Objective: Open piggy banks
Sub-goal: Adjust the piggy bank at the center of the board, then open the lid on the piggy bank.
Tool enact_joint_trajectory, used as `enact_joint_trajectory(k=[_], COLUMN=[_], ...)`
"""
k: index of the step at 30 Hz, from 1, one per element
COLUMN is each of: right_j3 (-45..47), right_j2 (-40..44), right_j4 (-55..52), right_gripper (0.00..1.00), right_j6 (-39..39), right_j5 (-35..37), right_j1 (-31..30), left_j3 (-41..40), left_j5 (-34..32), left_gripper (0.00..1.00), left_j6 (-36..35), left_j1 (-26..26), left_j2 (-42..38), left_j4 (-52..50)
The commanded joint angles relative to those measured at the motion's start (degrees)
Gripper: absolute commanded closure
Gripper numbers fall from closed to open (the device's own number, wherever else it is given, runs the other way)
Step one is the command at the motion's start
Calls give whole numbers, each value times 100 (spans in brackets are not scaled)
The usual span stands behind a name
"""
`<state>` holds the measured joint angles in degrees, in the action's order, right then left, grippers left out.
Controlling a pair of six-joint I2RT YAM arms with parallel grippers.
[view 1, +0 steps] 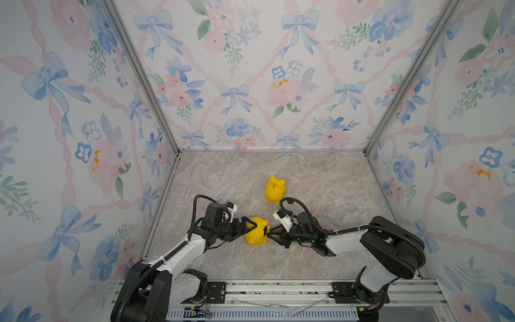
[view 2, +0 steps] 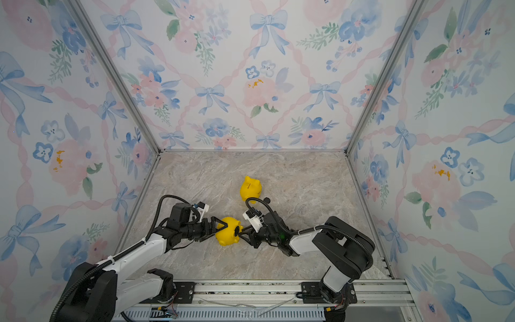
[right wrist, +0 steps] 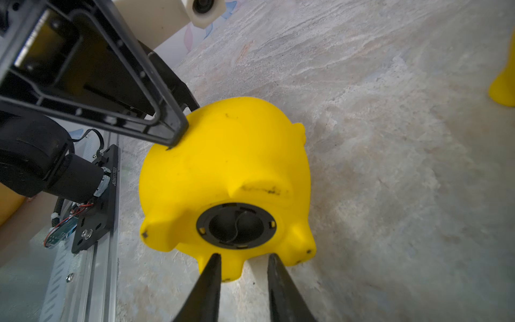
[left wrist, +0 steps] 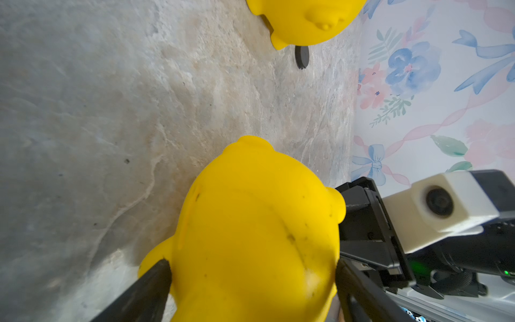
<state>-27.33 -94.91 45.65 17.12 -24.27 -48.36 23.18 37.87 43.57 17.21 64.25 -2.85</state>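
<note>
Nearest of all, the aluminium rail (view 1: 278, 290) carries both my arm bases along the near edge of the marbled tabletop (view 1: 305, 254). Just beyond it, a little left of the middle, the near piggy bank (view 1: 256, 230) (view 2: 227, 230) lies tipped on its side, with its belly turned to the right. My left gripper (view 1: 249, 229) (left wrist: 250, 267) comes at it from the left and clamps it: one finger presses each flank of the yellow body (left wrist: 250, 223), and in the right wrist view one fingertip (right wrist: 174, 133) bears on its rounded back (right wrist: 223, 161). My right gripper (view 1: 268, 232) (right wrist: 245, 258) faces it from the right, jaws spread a narrow way, pinching nothing; its two tips sit at the belly on either side of one stubby foot. Whether a tip touches that foot I cannot tell. Just past those tips a black plug (right wrist: 235, 224) fills the round belly hole, seated flush in its ring. Farther back, near the middle of the table and slightly to the right, the far piggy bank (view 1: 274, 188) (view 2: 250, 187) rests apart from both grippers, with its slotted back turned upward. A loose black plug (left wrist: 302, 57) lies on the table just beside it. Behind everything rise the walls (view 1: 250, 83), papered with bows and flowers.
</note>
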Motion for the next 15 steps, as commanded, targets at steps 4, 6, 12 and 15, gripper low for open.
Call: enact_joint_trajectory(k=[4,6,12,15], right_j3=[-156,-189,-263,-308], right_j2=[-369,-378,-527,-571], right_j4=[701,687,857,836], right_gripper=[70,72,74,75], right_j6=[387,378,474,467], right_j5=[-168,-131,-74,1], right_j1=[4,-37,-86,-104], left_j3=[-115,-118,-108,-101], left_j5=[-139,-139,-111,-104], left_gripper=[7,7,7,7], left_j6=[-123,-134,-147,-151], left_j1=[-34,-41,-43,-43], left_j2=[107,112,145,150], left_j4=[-350,-349,-349,-348])
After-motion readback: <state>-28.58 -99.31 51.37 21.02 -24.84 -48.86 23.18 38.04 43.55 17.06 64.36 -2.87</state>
